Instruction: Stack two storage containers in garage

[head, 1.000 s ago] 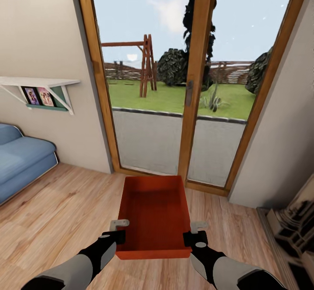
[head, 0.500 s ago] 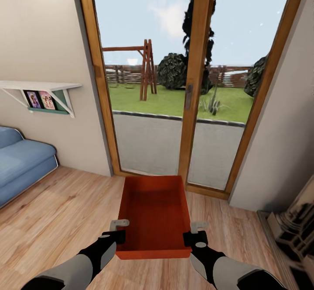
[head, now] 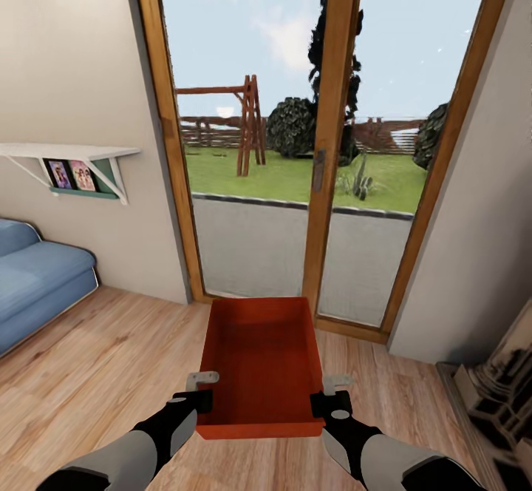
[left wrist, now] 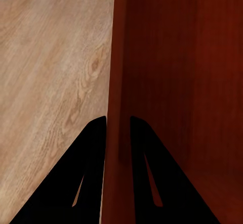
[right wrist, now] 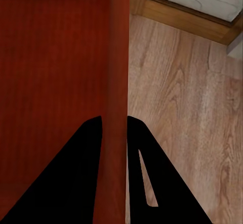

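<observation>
One red-orange storage container (head: 260, 361) hangs in front of me above the living room's wood plank floor, carried between both arms. My left gripper (head: 201, 390) is shut on its left wall, and in the left wrist view the two black fingers (left wrist: 93, 148) straddle that wall (left wrist: 115, 82). My right gripper (head: 330, 395) is shut on the right wall, whose rim (right wrist: 115, 72) runs between the black fingers (right wrist: 91, 148) in the right wrist view. The bin is empty and level.
Glazed wooden patio doors (head: 329, 143) stand straight ahead, with a lawn and swing frame outside. A blue sofa (head: 37, 280) and a white wall shelf (head: 70, 154) are at the left. An ornate fireplace (head: 499, 395) edges in at the right.
The whole view has drifted slightly: doors, shelf and sofa have shifted in the picture as the camera moved. Both grippers and the container keep the same place relative to me.
</observation>
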{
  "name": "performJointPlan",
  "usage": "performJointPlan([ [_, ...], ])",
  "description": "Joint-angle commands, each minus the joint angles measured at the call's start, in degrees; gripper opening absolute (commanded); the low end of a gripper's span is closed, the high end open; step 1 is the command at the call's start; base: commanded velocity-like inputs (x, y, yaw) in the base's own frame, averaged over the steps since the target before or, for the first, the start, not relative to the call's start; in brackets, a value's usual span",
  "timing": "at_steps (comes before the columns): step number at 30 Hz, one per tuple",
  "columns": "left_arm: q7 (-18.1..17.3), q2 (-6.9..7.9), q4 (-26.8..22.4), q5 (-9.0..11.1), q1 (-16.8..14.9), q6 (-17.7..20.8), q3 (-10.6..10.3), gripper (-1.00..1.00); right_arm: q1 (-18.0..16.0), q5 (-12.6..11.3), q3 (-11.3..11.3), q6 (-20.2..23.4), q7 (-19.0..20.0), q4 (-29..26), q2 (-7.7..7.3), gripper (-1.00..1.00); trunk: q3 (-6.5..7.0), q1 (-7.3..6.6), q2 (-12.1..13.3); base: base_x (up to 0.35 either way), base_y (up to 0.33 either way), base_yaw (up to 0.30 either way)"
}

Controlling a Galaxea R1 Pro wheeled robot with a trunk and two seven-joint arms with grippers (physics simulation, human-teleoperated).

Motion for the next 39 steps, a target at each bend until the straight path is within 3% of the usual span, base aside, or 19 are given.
performJointPlan([
  [1, 0.7, 2.21, -0.3, -0.6, -0.1, 0.3, 2.8, -1.00, 0.0, 0.0, -2.3, 0.0, 0.2, 0.0, 0.03, -1.00, 0.03, 0.00, 0.0, 0.000, 0.000, 0.000],
  [39, 0.7, 2.23, -0.3, -0.6, 0.0, 0.3, 2.8, -1.00, 0.0, 0.0, -2.4, 0.0, 0.2, 0.0, 0.03, -1.00, 3.52, 0.00, 0.0, 0.000, 0.000, 0.000],
])
